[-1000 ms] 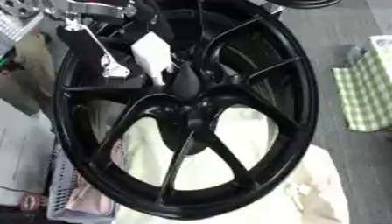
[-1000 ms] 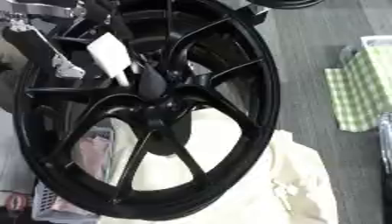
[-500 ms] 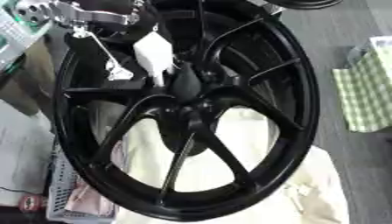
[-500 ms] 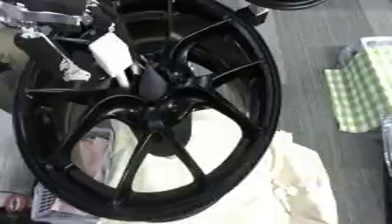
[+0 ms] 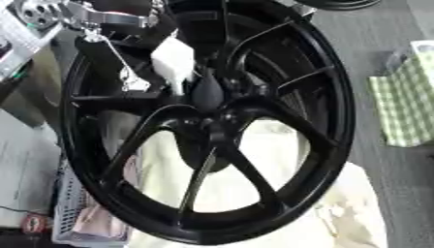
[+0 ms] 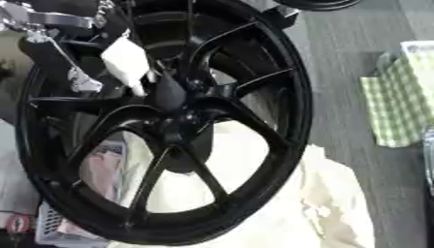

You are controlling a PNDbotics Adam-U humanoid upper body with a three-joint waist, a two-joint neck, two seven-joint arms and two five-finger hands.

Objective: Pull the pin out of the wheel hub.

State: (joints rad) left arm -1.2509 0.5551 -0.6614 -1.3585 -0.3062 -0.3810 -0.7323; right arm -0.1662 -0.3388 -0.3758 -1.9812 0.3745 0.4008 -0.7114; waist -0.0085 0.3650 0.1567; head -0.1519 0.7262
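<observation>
Black wheel (image 5: 212,126) lies flat above a cream cloth (image 5: 339,213), filling the view; hub (image 5: 208,97) just above centre; a white-tipped pin (image 5: 174,65) pokes at the hub from upper left; left hand (image 5: 127,29) comes in top left at the pin, can't tell how its fingers sit; green checked cloth (image 5: 407,106) at right; pale basket (image 5: 72,218) lower left.

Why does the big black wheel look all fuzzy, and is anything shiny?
Left eye view: the big black spoked wheel looks soft and smeared all over, edges blurry; a silver metal arm part at top left gleams. Right eye view: same blur; the white tag-like piece looks brightest, and the green checked cloth is fuzzy too.
</observation>
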